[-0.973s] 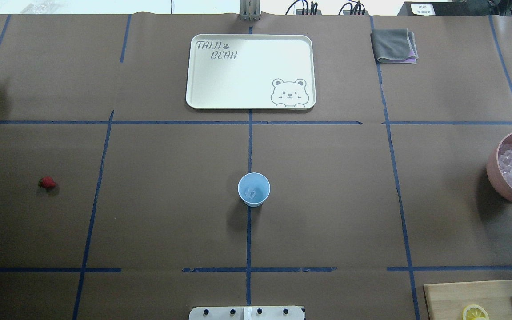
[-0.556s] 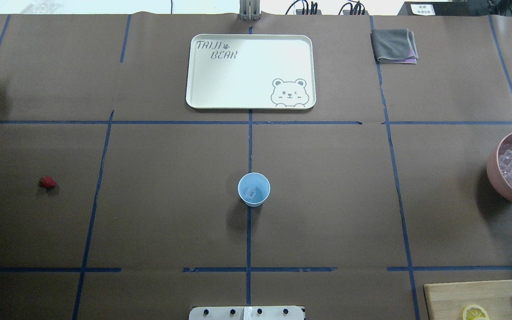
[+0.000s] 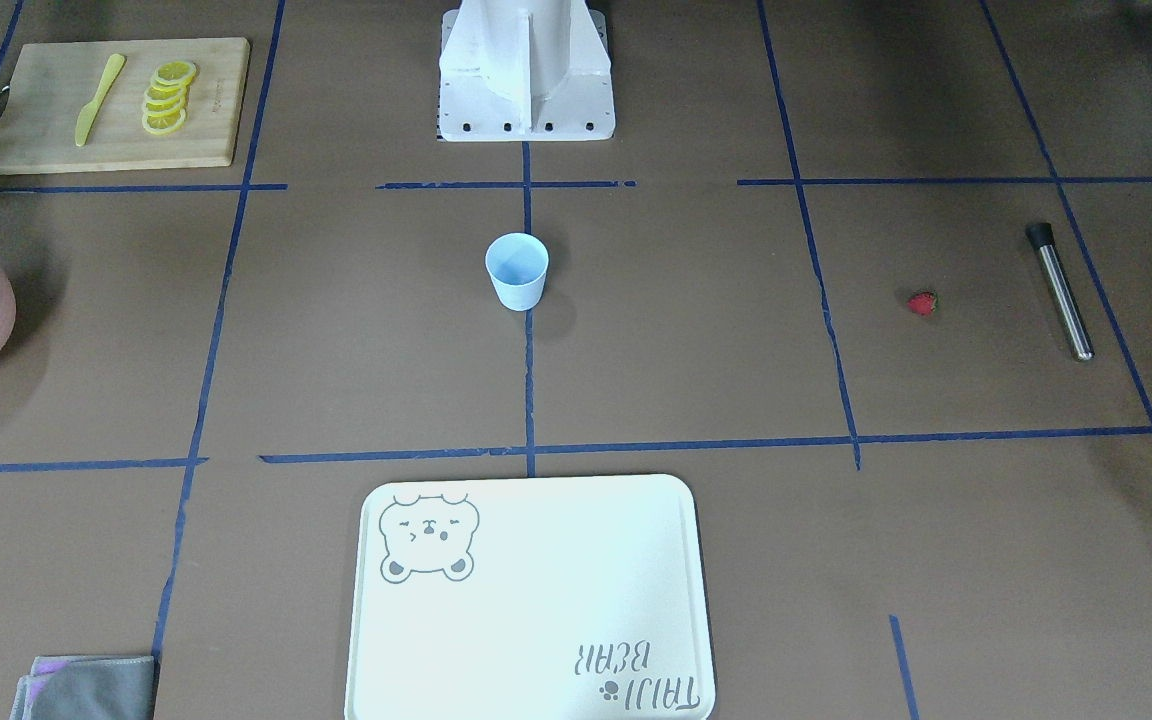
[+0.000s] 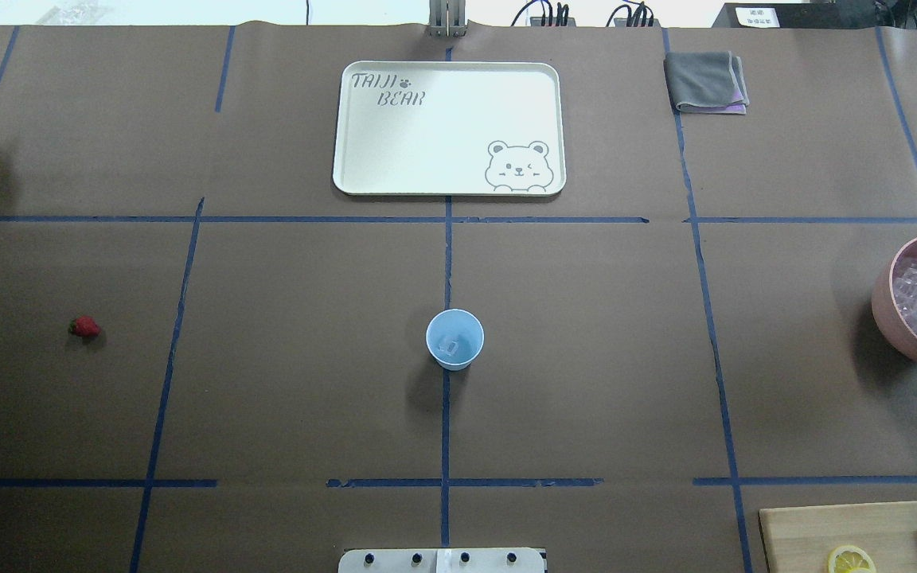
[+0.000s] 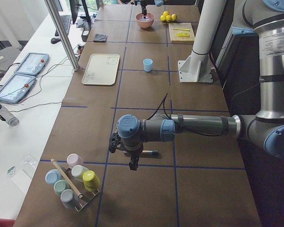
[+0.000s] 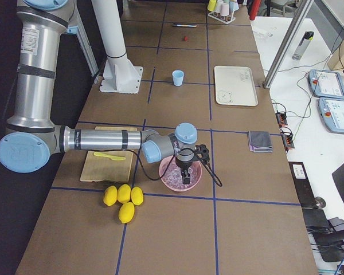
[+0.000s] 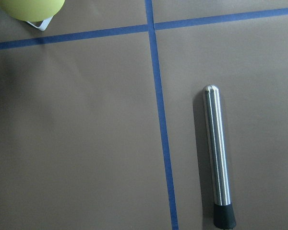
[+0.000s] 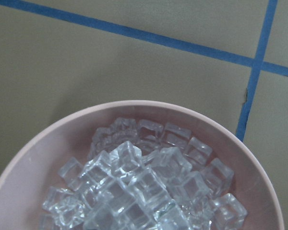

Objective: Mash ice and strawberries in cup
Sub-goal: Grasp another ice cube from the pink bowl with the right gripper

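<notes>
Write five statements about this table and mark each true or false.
1. The strawberry is in the cup. False: it lies on the table, well to the robot's left of the cup.
2. The cup holds an ice cube. True.
3. The metal rod stands upright in the cup. False: it lies flat on the table near the strawberry.
4. The right gripper hangs over the pink bowl. True.
5. The lemon slices lie on the tray. False: they are on the wooden board.
</notes>
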Tool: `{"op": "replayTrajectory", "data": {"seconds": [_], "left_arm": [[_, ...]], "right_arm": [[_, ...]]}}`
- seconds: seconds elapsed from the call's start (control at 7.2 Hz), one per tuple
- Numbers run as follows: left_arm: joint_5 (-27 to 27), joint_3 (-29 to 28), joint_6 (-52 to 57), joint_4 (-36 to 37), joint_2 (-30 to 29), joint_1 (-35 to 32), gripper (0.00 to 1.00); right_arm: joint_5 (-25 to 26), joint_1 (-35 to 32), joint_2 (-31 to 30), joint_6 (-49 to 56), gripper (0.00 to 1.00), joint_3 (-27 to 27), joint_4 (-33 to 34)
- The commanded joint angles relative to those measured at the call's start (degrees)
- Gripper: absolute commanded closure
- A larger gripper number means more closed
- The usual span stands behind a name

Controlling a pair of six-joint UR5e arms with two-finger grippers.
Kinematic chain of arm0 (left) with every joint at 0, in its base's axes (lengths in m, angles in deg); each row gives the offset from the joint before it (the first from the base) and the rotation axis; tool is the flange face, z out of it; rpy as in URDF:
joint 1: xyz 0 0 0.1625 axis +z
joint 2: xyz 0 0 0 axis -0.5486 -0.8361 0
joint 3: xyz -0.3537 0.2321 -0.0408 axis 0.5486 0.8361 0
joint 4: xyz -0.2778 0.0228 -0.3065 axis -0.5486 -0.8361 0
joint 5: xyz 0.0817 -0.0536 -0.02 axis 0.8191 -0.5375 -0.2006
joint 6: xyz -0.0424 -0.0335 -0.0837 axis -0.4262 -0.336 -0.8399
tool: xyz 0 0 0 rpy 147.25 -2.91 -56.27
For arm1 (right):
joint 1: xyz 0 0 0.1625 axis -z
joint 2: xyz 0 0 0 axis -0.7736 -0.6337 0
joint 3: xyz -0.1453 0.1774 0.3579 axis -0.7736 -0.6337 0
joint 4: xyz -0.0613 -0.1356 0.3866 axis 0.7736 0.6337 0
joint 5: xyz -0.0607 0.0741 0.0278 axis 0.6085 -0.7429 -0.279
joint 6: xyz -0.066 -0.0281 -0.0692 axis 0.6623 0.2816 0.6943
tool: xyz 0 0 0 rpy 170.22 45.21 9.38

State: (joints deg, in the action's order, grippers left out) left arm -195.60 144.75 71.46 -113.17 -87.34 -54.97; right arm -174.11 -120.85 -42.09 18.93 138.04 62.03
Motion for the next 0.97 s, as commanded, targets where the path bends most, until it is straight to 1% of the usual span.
{"op": "replayTrajectory", "data": {"seconds": [0.0,0.14,0.28,0.42,0.56,0.83], "left_arm": [[0.0,0.0,0.0,0.0,0.0,0.0,0.0],[0.0,0.0,0.0,0.0,0.0,0.0,0.0],[0.0,0.0,0.0,0.0,0.0,0.0,0.0],[0.0,0.0,0.0,0.0,0.0,0.0,0.0],[0.0,0.0,0.0,0.0,0.0,0.0,0.0],[0.0,0.0,0.0,0.0,0.0,0.0,0.0]], "right_arm": [[0.0,0.0,0.0,0.1,0.1,-0.6,-0.3],[-0.1,0.0,0.0,0.1,0.31,-0.7,-0.3],[-0.1,0.0,0.0,0.6,0.61,-0.7,-0.4],[-0.4,0.0,0.0,0.8,0.84,-0.2,-0.4],[-0.5,0.0,0.0,0.9,0.9,0.0,-0.4],[-0.8,-0.1,0.2,0.9,0.9,1.3,-0.2]]}}
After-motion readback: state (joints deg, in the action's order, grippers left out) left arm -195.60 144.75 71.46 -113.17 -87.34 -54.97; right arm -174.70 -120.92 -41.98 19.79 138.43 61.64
